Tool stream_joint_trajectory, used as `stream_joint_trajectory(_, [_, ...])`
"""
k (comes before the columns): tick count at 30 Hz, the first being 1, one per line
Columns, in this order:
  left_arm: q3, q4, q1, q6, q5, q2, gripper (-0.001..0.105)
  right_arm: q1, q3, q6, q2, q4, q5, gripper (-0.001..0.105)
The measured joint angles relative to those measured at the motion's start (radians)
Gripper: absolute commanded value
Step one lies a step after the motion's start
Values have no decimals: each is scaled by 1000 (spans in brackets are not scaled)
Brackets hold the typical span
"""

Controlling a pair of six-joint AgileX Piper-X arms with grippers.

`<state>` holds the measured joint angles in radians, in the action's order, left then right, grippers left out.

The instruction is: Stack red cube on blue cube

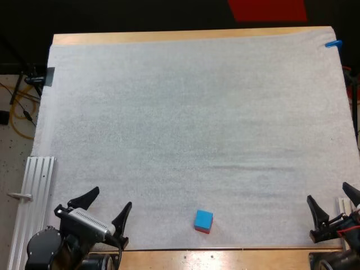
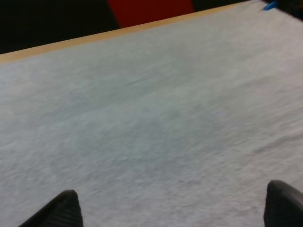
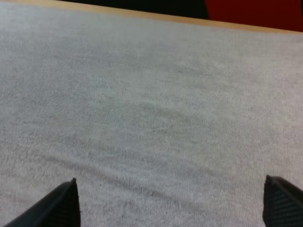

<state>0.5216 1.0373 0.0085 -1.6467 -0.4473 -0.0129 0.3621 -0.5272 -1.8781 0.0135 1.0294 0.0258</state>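
Left fingers (image 1: 84,198) spread wide and empty, moving at the worktop's (image 1: 225,260) near edge over bare mat (image 1: 169,140). Blue cube (image 1: 204,216) sits between the arms near that edge, red cube (image 1: 204,229) showing beneath it. Reads as blue on red, the reverse of the task's order. Right fingers (image 1: 316,211) apart, empty, well clear. Only the right looks parked, likely to avoid knocking the stack.

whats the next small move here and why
Probably swing the left gripper, open and the nearer one, toward the cubes at the near edge of the mat. The blue cube seems to sit on or against the red cube, which shows as a sliver, so they likely need separating first. The right gripper is open too.
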Motion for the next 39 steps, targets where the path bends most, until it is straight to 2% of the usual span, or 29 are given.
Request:
stream_joint_trajectory(2, [25, 6, -9, -16, -38, 0, 75, 0, -4, -2, -2, -2, 0, 76])
stream_joint_trajectory(9, [130, 22, -103, -3, -49, 14, 75, 0, -53, -26, -117, -2, -39, 76])
stream_joint_trajectory(17, [265, 195, -258, 113, -55, 168, 75, 0, -177, -92, -341, -2, -194, 76])
stream_joint_trajectory(23, [337, 288, -339, 139, -57, 194, 75, 0, -279, -150, -490, -6, -322, 76])
stream_joint_trajectory(30, [343, 353, -345, 173, -48, 194, 75, 9, -335, -180, -615, -44, -383, 76])
stream_joint_trajectory(34, [343, 353, -345, 175, -45, 194, 75, 76, -335, -219, -664, -82, -387, 76])
stream_joint_trajectory(39, [343, 353, -345, 179, -45, 194, 75, 192, -335, -220, -724, -132, -382, 76])
